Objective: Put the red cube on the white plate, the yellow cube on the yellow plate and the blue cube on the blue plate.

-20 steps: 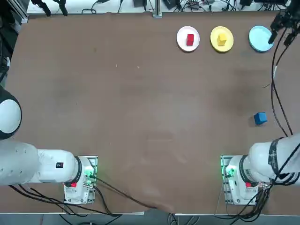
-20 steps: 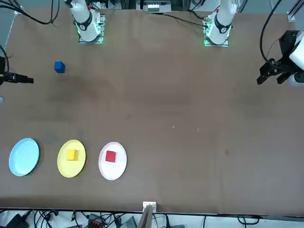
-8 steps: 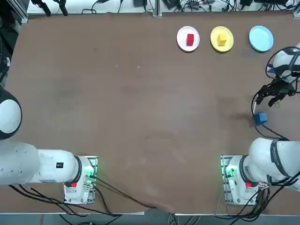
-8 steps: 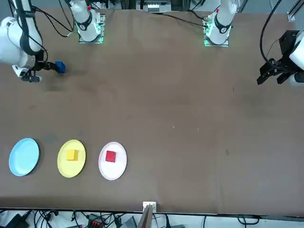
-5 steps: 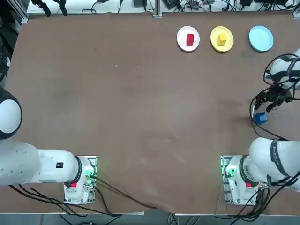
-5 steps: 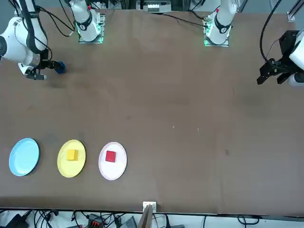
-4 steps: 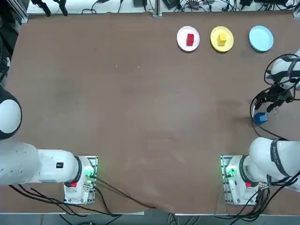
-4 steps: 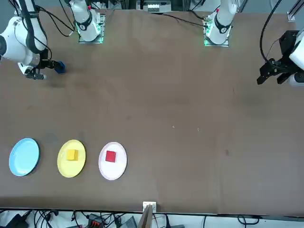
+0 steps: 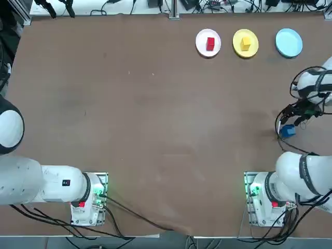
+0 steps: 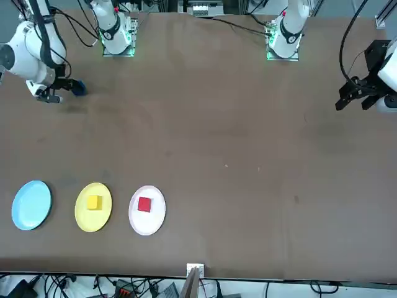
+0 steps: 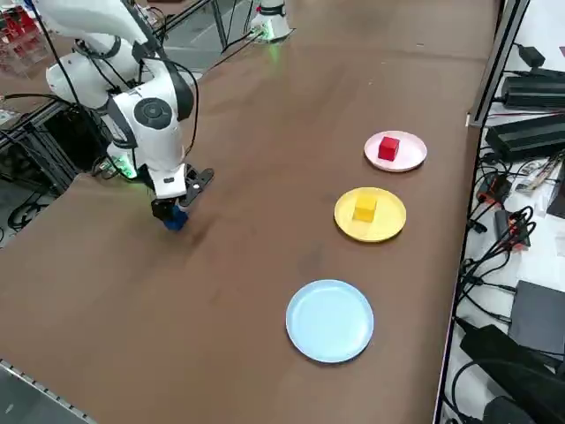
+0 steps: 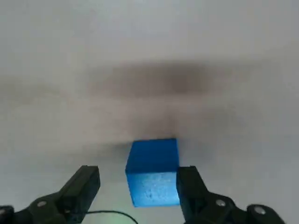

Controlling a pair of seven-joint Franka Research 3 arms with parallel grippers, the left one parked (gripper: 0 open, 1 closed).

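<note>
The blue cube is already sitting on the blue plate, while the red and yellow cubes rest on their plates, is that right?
Not quite. The blue cube lies on the bare table, at the right hand, whose fingers are open around it. The blue plate holds nothing, as the top view shows. The red cube and yellow cube do rest on their plates.

The table [image 9: 155, 104] had a matt brown surface, smooth and faintly mottled. The blue cube [image 12: 153, 170], near the table's right edge, looked matt with a finely grained face. The right gripper [image 12: 140, 196] had black, matt, plastic-looking fingers [image 12: 84, 186], spread apart around the cube.
</note>
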